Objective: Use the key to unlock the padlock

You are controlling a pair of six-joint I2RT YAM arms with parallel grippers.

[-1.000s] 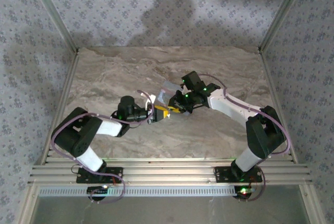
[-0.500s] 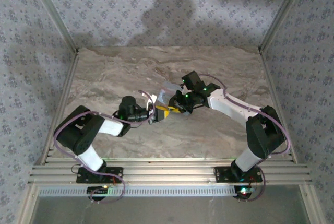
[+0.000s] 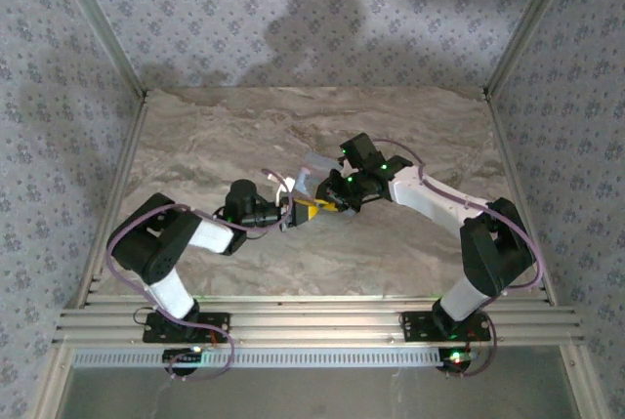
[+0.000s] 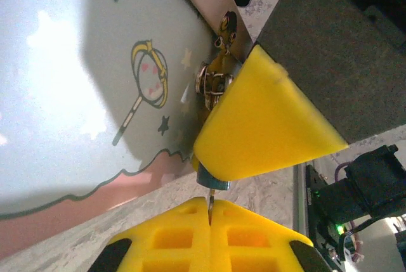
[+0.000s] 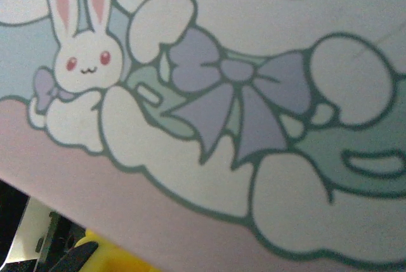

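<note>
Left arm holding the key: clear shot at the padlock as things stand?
Probably yes. The left fingers pinch the key, its tip just under the exposed lower end of the padlock, nothing between. One of the right fingers covers the rest of it.

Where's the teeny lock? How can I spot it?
Find the big pale-blue tin with the wand drawing. At its edge sits a yellow wedge-shaped finger. The padlock is the tiny bluish-dark metal stub poking out beneath it, far smaller than the tin.
</note>
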